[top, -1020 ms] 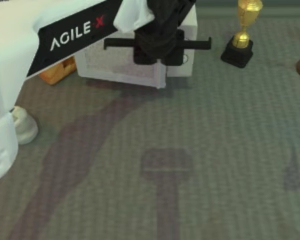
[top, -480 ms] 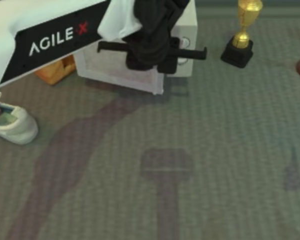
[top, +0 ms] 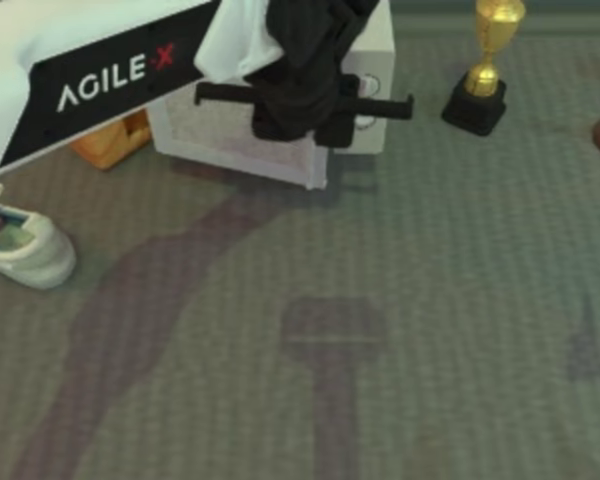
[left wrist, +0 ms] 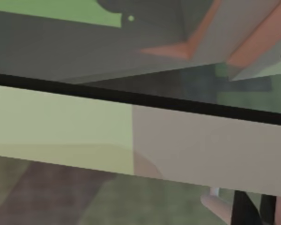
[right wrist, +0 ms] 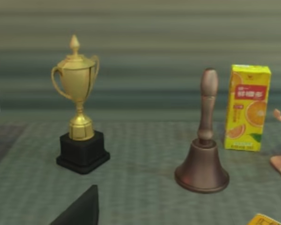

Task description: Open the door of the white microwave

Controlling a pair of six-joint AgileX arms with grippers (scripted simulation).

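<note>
On the green surface [top: 430, 300], the left gripper [top: 305, 100] covers the white microwave [top: 375, 40] door [top: 230, 135]; finger state unclear.

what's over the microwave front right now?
The left end effector hangs over the boxy white microwave, hiding most of its top and knob panel. The white mesh-window door shows below it, swung slightly ajar. The cavity inside cannot be seen.

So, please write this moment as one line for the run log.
left hand: at white microwave front | door: slightly ajar, free edge out | right arm: not in top view | nearby: trophy, shoe
</note>
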